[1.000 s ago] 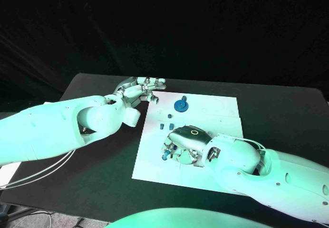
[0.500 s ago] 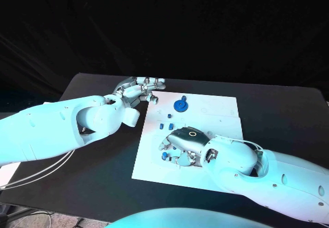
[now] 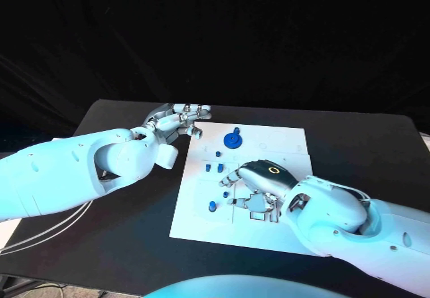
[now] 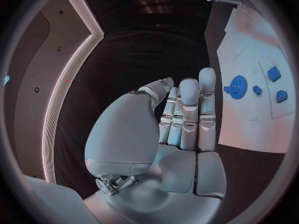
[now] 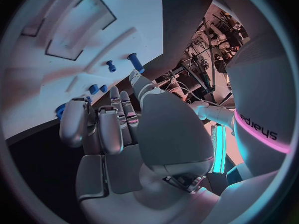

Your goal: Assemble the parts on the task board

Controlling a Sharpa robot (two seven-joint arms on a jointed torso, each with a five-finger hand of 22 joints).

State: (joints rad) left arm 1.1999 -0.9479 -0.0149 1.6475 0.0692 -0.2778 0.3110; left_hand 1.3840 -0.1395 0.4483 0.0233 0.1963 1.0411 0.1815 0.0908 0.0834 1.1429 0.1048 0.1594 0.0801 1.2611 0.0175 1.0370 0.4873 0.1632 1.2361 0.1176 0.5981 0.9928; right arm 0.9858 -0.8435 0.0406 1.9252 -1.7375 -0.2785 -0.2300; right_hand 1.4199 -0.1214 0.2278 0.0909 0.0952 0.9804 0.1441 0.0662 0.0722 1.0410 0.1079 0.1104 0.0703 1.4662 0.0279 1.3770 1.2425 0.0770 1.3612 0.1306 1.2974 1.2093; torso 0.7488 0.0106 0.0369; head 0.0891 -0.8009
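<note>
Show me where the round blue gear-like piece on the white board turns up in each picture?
Head view: the round blue gear-like piece sits near the white board's far edge, close to the left hand.
Left wrist view: beyond the fingertips.
Right wrist view: I cannot make it out.
Shared landmark: the white board.

Black table (image 3: pixel 117 217) carrying the lot, and flat on it sits the white task board (image 3: pixel 202 217), near the middle. Small blue parts (image 3: pixel 212 167) lie scattered on the board, a round blue gear (image 3: pixel 233 140) toward its far edge.
</note>
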